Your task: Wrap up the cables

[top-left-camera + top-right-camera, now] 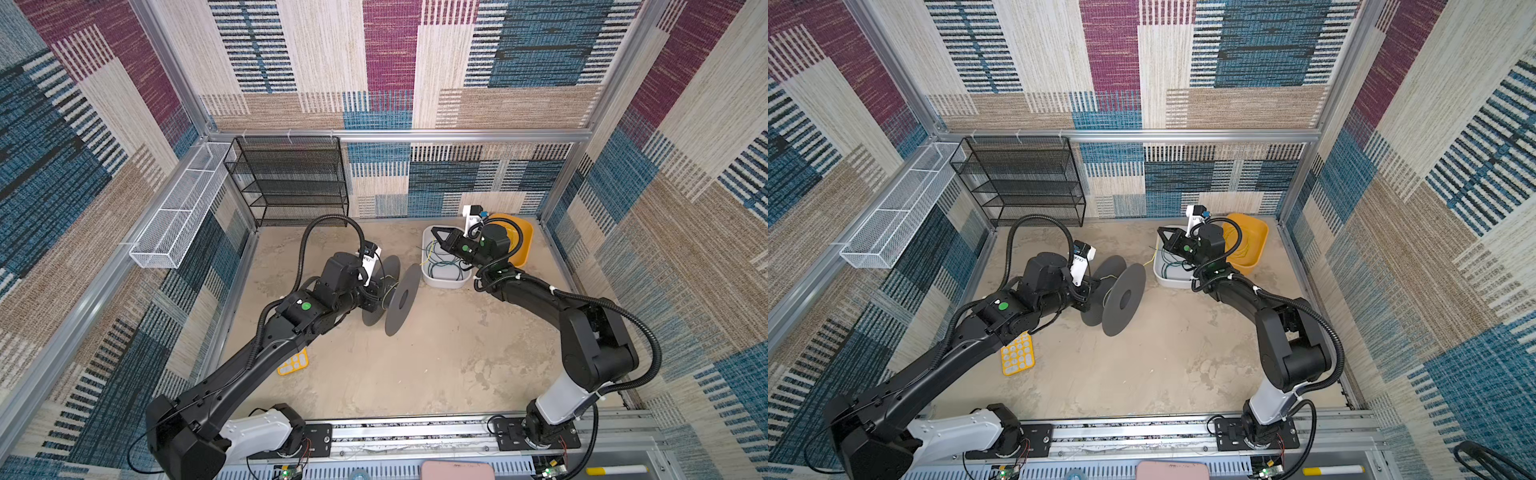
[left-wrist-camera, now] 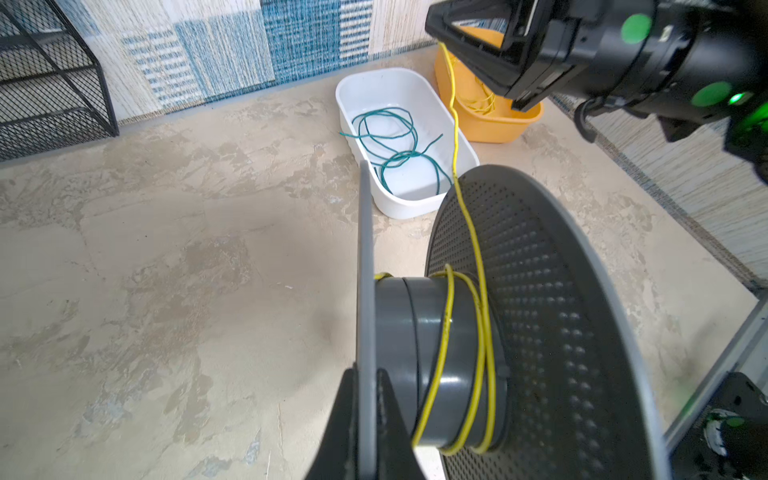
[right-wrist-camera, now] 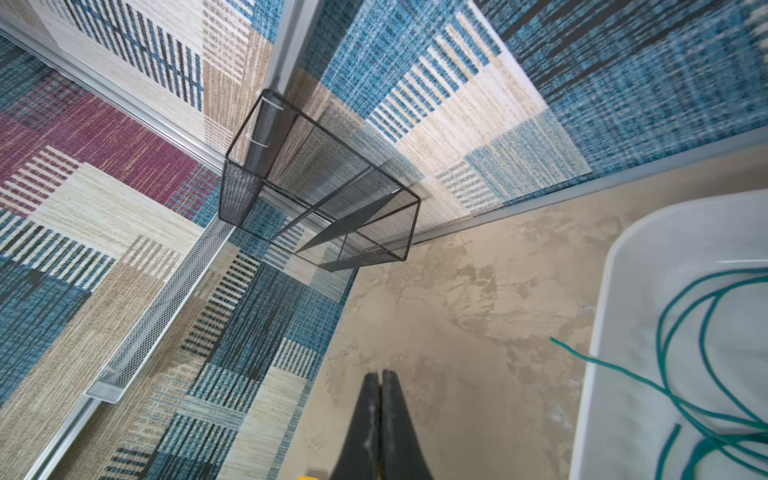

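Pinching one yellow cable [image 2: 478, 249] between the tightly closed jaws of the right gripper [image 3: 380, 382]. Stretching from those jaws down to one gray spool [image 2: 540, 291], a few loops lying round its middle. Squeezing the spool's thin side plate in the closed jaws of the left gripper [image 2: 368, 386]. Lying loose under the right jaws, one green cable [image 2: 386, 137] in a white tub [image 2: 415, 83]; sitting beside it, one orange tub [image 2: 498, 129]. Showing dark marks on the white holder [image 1: 371, 259] by the left jaws, too small to read.

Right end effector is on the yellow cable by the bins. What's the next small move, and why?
Probably sweep the right end effector around the spool to lay another turn. It is shut on the yellow cable, which runs to the hub, where only a few turns sit; the left end effector clamps the flange.
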`<state>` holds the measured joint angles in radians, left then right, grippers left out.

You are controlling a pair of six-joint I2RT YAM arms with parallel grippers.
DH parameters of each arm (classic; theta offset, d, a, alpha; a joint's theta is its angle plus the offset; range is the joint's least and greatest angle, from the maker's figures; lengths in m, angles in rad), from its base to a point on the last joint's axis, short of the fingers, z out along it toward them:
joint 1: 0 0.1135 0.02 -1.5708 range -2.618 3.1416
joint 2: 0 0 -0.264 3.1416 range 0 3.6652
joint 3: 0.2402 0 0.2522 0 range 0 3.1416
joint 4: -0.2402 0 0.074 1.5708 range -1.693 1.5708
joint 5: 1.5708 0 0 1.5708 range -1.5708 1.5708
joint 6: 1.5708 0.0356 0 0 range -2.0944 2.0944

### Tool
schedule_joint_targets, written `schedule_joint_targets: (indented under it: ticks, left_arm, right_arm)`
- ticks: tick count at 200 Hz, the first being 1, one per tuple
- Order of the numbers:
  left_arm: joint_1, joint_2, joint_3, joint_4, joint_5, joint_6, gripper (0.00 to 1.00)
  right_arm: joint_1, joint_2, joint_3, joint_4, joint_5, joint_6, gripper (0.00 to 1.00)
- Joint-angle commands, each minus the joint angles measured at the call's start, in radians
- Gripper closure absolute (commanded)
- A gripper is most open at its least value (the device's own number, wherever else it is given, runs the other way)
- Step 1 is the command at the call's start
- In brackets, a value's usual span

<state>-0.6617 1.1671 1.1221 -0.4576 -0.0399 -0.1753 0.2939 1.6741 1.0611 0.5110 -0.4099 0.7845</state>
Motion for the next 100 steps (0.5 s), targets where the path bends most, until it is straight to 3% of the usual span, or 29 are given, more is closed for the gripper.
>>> schedule_joint_targets:
  ticks: [1, 41, 100]
  left_arm:
    - [0.005, -0.048, -0.021, 0.022, 0.018, 0.025, 1.0]
    - [0.044, -0.105, -0.04, 0.021, 0.081, -0.02, 1.0]
    - [0.145, -0.114, -0.017, 0.09, 0.211, -0.099, 1.0]
  right_arm:
    - [-0.03, 0.025, 0.021, 0.003, 0.066, -0.036, 1.0]
    - [-0.05, 0.093, -0.011, 0.045, 0.078, -0.008, 1.0]
    - [-0.02, 0.032, -0.202, 0.18, 0.113, 0.025, 1.0]
